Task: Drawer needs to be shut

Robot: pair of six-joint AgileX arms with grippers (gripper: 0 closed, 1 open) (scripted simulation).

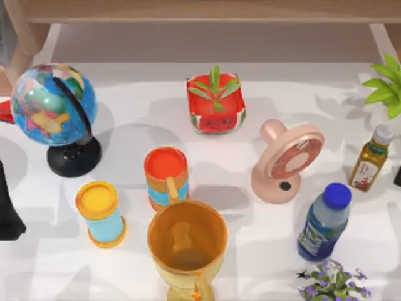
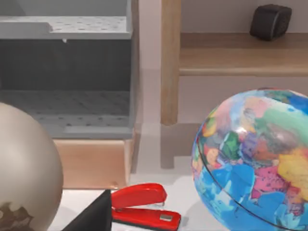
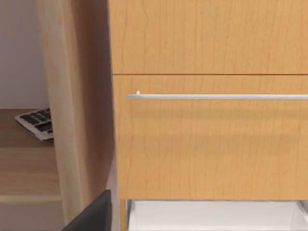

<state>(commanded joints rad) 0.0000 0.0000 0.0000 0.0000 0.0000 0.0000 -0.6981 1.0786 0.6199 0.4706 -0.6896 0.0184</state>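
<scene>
Drawer (image 2: 65, 72) standing open: white drawer drawn out below the wooden front with the bar handle, on the right. Left gripper (image 2: 94, 217) seen as a dark wedge low beside the red stapler; claw state: cannot tell. Right gripper (image 3: 94, 214) facing that wooden front, apparently flush; claw state likewise: cannot tell. Step in hand, as judged: approach with the right arm. To do it well: bring the right gripper to the front of the open white drawer, meet it squarely near its middle, then push straight along the slide, without sideways load, until flush with the frame. Risk, as judged: skewing the drawer by an off-centre push.
</scene>
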